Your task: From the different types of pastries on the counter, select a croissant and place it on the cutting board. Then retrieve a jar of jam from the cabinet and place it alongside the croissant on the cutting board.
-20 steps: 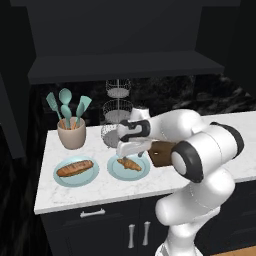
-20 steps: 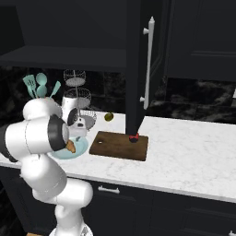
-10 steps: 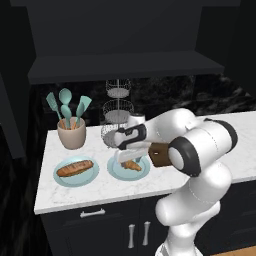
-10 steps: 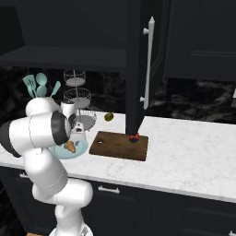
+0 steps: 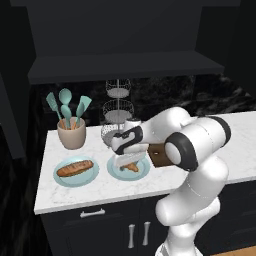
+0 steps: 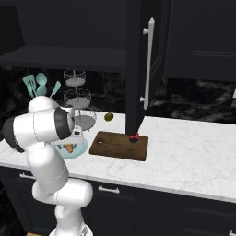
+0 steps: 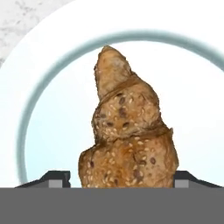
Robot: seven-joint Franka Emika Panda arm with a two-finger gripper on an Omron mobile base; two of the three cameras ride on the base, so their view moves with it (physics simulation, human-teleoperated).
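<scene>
A long pastry (image 5: pixel 75 168) is lying on the left plate (image 5: pixel 59 179) of the counter (image 5: pixel 100 190). Just right of it, the gripper (image 7: pixel 112 178) is standing open, fingertips either side of the croissant (image 7: pixel 127 144) lying on its plate (image 7: pixel 52 87). Farther right, the cutting board (image 6: pixel 120 145) is sitting.

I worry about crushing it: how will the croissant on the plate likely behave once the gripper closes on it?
The croissant looks flaky and seeded, so it is probably light and soft, apt to dent under firm fingers. Its tapered shape may let it pivot or slip if squeezed near the narrow tip. It lies flat on the plate, so rolling seems unlikely.
</scene>
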